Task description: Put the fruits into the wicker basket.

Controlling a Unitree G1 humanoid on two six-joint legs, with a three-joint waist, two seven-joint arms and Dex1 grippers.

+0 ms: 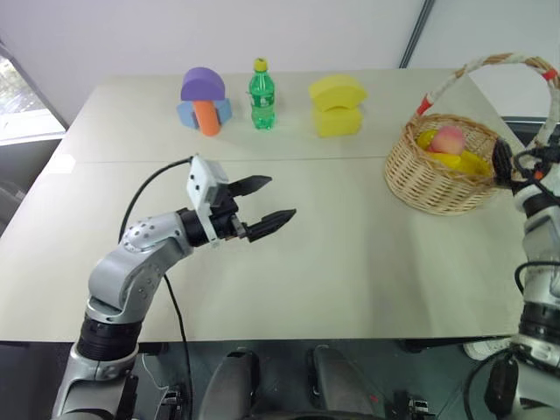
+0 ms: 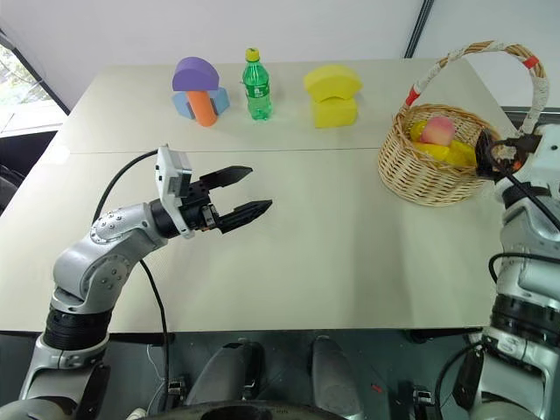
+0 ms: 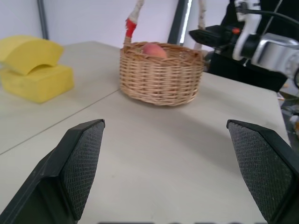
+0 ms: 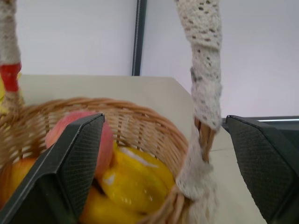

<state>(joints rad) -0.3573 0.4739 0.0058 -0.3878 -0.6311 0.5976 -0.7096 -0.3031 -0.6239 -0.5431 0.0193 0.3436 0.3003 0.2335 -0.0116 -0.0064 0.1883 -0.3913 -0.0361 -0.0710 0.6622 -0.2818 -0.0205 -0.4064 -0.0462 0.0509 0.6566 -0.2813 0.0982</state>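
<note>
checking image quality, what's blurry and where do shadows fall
Right wrist view: the near black fingers are soft, the fruits fairly sharp. Left wrist view: soft shadow on the table beside the wicker basket. Left eye view: even light, faint shadow under the left gripper.

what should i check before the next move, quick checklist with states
1. Right hand open and empty at the wicker basket: ok
2. Peach and yellow fruits inside basket: ok
3. Left hand open, empty, apart from basket: ok
4. Basket upright on table: ok
5. Right hand free of basket handle: cannot tell
6. Mango among the fruits in basket: cannot tell
</note>
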